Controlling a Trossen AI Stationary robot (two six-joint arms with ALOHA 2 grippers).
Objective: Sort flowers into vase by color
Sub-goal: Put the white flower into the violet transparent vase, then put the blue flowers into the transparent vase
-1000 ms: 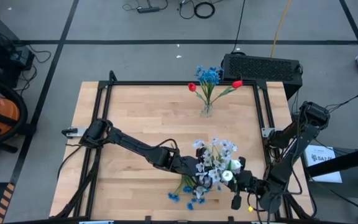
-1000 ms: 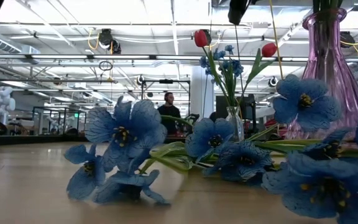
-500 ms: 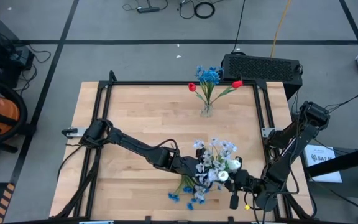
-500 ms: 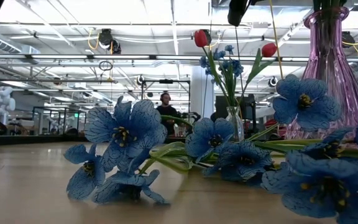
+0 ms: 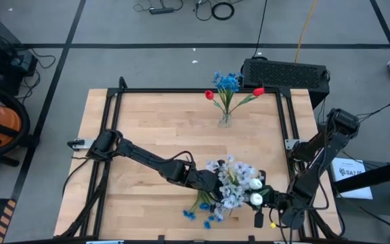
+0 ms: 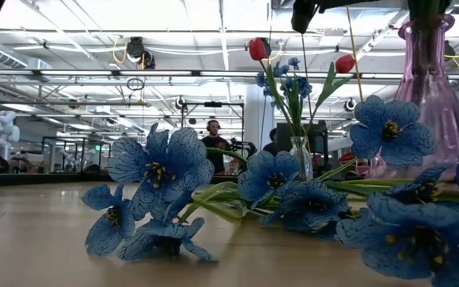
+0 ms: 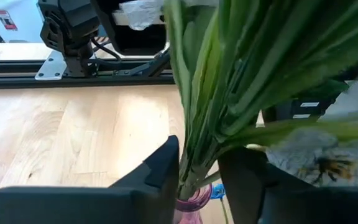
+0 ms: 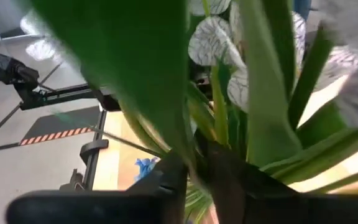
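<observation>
Pale bouquet over the pink glass vase (image 6: 430, 96)

Left gripper (image 7: 197, 168) loosely straddles green stems (image 7: 229, 93); right gripper (image 8: 194, 171) does too; stems may slip, tipping vase.

The bunch of pale lavender-white artificial flowers (image 5: 232, 181) has dropped lower and spread wider than a second ago, its green stems (image 7: 229, 93) sunk into the pink glass vase (image 6: 429, 88). The white tulip heads (image 5: 254, 191) have shifted too. Both grippers' fingers have parted somewhat.

Robotics lab: ceiling trusses (image 6: 134, 76), workstations (image 6: 78, 147)
</observation>
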